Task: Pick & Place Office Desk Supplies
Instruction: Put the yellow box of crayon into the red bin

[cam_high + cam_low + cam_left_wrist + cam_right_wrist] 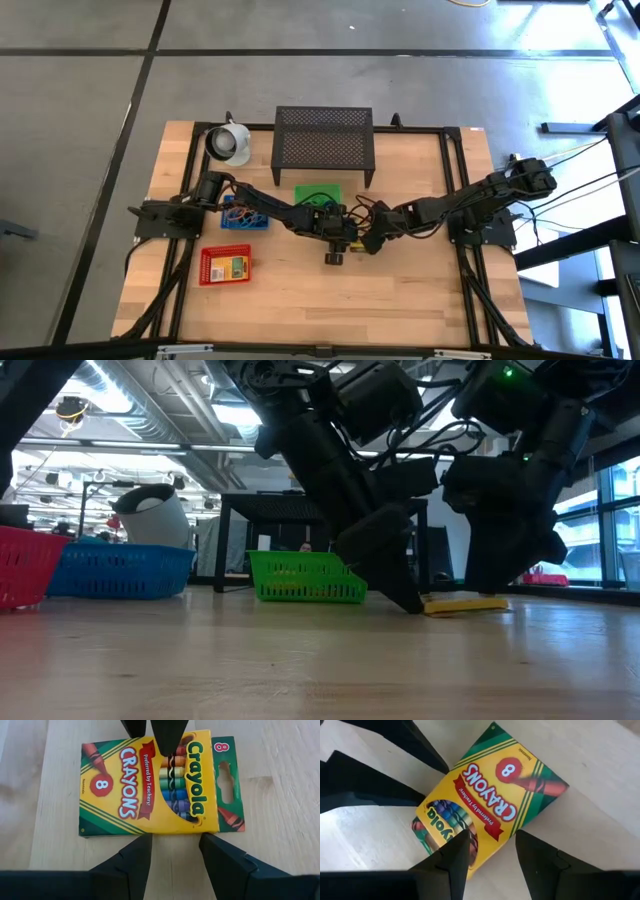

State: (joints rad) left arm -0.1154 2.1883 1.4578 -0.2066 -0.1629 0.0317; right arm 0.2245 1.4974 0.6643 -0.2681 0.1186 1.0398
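At the lower centre of the overhead frame we see a yellow crayon box (150, 785) lying flat on the wooden counter (400, 300), with both arms meeting over it. The left gripper (170, 837) hovers at the box's edge, its jaws parted and not clamping it. The right gripper (487, 847) reaches in from the opposite side, its jaws likewise parted just above the box. To the left lie a red basket (225, 267) and a blue basket (243, 216). Just behind the arms sits a green basket (318, 192). Farther up the frame stand a black mesh stand (324, 138) and a white cup (229, 143).
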